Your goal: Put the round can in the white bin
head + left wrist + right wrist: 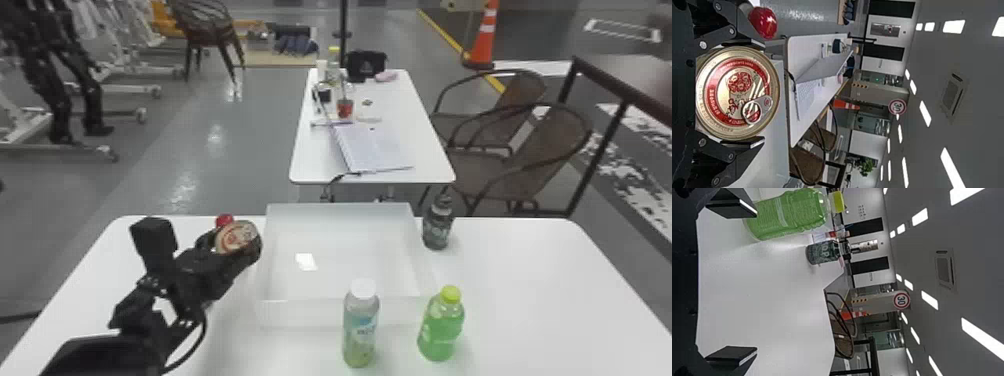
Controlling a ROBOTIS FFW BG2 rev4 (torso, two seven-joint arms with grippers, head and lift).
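Left of the bin point(300, 312): the can point(237, 237) is here, just beside the left wall, more toward the far half than the near half.
Left claw point(760, 94): it is clamped on the can, one finger on each side of its round body.
Can's long axis: it seems to run along the fingers, with the ring-pull lid point(715, 84) turned back to the wrist, so I judge that the can is tipped and does not stand upright.
Nearer arm: the left one, because it has the can already.
Right claw point(756, 282): its fingers are wide apart and empty, near the green bottle point(789, 213).
Way to go: to the right, across the left wall; then, I think, down and open.
Left wall: the gap looks small, so the can or a finger could knock on it if the claw goes too low. How high the can is above this wall, I cannot tell.
Red thing point(764, 22): it is just beyond the can, on the side away from the bin's inside.
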